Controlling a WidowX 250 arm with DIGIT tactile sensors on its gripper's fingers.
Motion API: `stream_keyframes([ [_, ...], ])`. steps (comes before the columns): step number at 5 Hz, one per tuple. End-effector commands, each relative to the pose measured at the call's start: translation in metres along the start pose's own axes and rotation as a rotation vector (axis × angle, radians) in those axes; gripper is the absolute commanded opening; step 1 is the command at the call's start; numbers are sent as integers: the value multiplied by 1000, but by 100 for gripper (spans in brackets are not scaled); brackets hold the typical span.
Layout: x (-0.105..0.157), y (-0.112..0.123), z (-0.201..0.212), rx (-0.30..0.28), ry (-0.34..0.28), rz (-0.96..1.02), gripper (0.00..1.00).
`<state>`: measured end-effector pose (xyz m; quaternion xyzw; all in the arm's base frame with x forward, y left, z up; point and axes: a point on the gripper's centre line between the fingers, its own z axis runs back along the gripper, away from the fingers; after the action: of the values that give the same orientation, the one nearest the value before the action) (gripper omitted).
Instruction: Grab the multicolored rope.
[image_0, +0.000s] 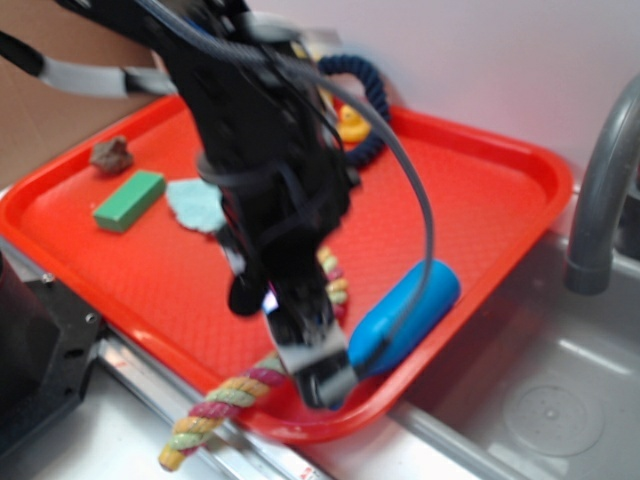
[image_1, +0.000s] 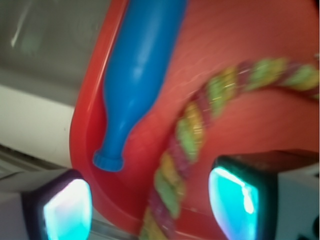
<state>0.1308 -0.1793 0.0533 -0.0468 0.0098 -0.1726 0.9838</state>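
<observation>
Twisted cotton, the multicolored rope (image_1: 187, 135) curves beside the blue bottle (image_1: 137, 75) and trails over the red tray (image_0: 480, 190) edge; the hand (image_1: 150, 205) hangs spread astride it, apparently ready to pinch.

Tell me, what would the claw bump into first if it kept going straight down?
Most likely the multicolored rope. In the wrist view it lies between the open claw's fingers, on the red tray near its edge. The blue bottle lies off to one side. Depth is blurry, so that's a guess.
</observation>
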Motion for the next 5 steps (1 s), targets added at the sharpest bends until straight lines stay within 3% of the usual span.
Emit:
stream_keyframes([
  [1,-10,5,-16,-52,-16,43,100],
  [2,-16,9,-13,-54,-18,61,100],
  [4,-11,13,-26,-67,75,62,100],
  [5,-6,11,-33,-64,129,57,90],
])
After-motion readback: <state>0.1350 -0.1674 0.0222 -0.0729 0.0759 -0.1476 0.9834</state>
